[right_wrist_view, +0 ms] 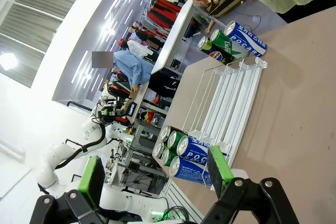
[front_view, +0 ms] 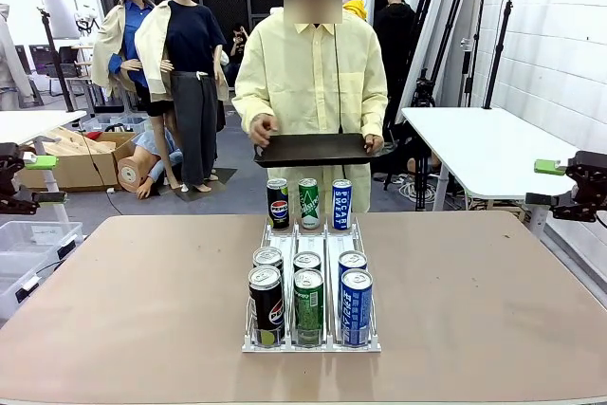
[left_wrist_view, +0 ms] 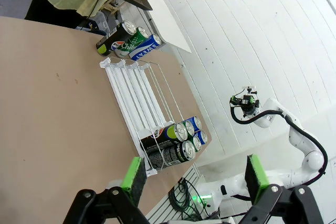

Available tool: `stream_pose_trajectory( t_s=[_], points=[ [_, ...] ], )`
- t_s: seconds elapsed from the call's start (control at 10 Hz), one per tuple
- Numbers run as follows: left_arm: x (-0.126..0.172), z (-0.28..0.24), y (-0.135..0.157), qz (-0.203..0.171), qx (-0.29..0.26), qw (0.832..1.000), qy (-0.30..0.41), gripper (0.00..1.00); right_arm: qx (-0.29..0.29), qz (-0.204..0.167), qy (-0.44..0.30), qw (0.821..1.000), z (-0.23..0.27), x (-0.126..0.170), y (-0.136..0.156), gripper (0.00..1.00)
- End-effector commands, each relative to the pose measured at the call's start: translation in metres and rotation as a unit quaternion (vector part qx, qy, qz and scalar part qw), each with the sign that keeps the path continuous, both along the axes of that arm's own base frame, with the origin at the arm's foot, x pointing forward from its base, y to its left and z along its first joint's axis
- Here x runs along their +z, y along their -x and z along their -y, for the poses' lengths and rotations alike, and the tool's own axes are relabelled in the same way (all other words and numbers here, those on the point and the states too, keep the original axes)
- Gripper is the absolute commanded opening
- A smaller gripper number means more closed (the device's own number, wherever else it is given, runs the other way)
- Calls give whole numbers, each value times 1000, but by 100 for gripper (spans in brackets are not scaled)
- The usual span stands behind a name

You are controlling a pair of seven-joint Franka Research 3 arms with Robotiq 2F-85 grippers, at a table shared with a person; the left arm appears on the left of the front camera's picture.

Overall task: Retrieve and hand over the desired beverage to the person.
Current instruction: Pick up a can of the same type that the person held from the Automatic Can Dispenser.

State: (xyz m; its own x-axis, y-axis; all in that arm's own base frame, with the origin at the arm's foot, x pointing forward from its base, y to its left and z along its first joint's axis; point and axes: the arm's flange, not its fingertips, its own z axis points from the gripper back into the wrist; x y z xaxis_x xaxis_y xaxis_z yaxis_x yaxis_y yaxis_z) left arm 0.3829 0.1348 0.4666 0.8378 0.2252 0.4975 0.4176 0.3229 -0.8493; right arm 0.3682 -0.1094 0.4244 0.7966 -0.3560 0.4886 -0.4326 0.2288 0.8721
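Observation:
The person, in a pale-yellow shirt, stands at the far side of the table holding a black tray level in both hands. A white wire rack lies down the middle of the table. At its far end stand a black Pepsi can, a green can and a blue Pocari Sweat can. Several more black, green and blue cans fill its near end. My left gripper hangs open off the table's left side. My right gripper hangs open off the right side. Neither holds anything.
The brown table is bare on both sides of the rack. A white table stands behind on the right. A clear plastic bin sits on the floor at the left, with cardboard boxes beyond it.

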Motion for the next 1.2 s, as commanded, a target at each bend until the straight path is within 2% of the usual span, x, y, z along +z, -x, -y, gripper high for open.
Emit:
stream_pose_trajectory(
  t_s=[0.0,1.1],
  points=[
    [1,-1,2,1,1,1000,10,100,-1,0,-9,1000,-3,-2,2,100],
    [1,-1,2,1,1,1000,10,100,-1,0,-9,1000,-3,-2,2,100]
  ],
)
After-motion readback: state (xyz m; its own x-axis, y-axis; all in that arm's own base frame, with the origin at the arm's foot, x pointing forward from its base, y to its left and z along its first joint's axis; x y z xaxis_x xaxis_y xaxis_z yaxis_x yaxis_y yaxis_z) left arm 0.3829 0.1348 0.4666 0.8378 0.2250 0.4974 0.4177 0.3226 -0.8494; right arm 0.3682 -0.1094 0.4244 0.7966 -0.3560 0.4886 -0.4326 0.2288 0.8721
